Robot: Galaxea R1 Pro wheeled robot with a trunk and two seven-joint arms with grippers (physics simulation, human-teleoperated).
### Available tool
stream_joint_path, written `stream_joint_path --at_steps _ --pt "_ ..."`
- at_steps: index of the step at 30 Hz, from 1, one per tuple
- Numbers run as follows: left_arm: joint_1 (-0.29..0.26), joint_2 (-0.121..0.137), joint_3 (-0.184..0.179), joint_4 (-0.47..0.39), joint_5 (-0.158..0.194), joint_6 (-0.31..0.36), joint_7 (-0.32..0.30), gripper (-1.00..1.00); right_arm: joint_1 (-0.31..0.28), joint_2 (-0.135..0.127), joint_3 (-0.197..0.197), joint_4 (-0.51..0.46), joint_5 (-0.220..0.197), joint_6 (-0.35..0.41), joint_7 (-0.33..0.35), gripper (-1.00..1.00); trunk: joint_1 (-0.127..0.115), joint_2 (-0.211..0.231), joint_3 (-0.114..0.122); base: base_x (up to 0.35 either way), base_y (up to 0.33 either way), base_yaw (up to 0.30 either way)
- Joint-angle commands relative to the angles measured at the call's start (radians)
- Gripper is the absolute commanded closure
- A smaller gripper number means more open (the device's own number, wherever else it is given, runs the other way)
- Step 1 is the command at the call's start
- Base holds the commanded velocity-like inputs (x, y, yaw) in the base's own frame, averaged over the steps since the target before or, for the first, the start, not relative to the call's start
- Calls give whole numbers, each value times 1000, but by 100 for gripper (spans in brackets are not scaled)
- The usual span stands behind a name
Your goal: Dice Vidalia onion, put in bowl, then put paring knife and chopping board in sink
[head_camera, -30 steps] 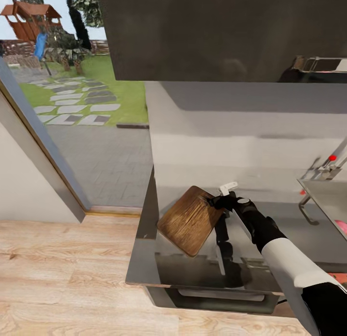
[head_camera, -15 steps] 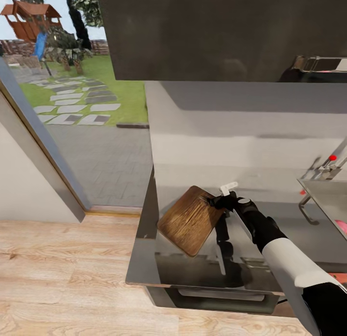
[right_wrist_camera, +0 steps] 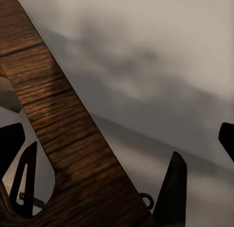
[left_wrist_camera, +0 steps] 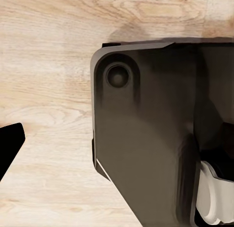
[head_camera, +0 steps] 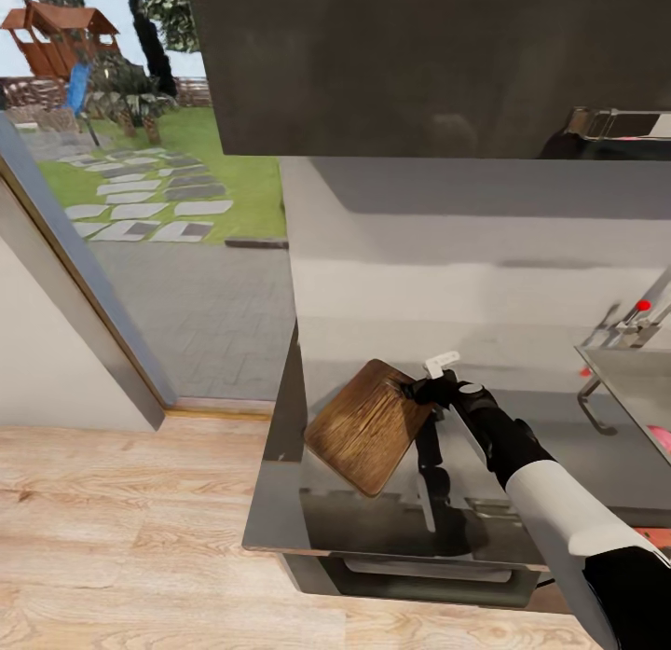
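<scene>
Reflecting grey wall, countertop [head_camera: 578,463] meets wooden floor [head_camera: 121,529].

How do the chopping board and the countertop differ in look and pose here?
The chopping board is dark brown grained wood; the countertop is glossy grey and mirror-like. The board is small and askew, with the open right gripper at one end; the countertop is long and level. Both are flat.

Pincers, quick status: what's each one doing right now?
Right pincer: open at one end of the chopping board, holding nothing; the board lies on the countertop.
Left pincer: cannot tell; one dark fingertip over wood floor.
</scene>
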Motion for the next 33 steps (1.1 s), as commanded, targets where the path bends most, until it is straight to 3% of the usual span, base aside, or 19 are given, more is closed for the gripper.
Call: stream_joint_path --at_steps 1,19,20,33 --pt "0 0 0 0 0 -2 -1 -100 0 -1 4 15 -2 6 5 -100 1 -1 -2 0 0 0" --pt "0 0 0 0 0 -2 -1 -100 0 -1 4 17 -4 7 2 -100 1 -1 -2 0 0 0" --pt "0 0 0 0 0 -2 -1 -100 1 -1 5 17 -4 7 1 100 1 -1 -2 0 0 0" --pt "0 -1 0 0 0 -2 -1 -100 0 -1 5 17 -4 8 -2 100 1 -1 -2 0 0 0"
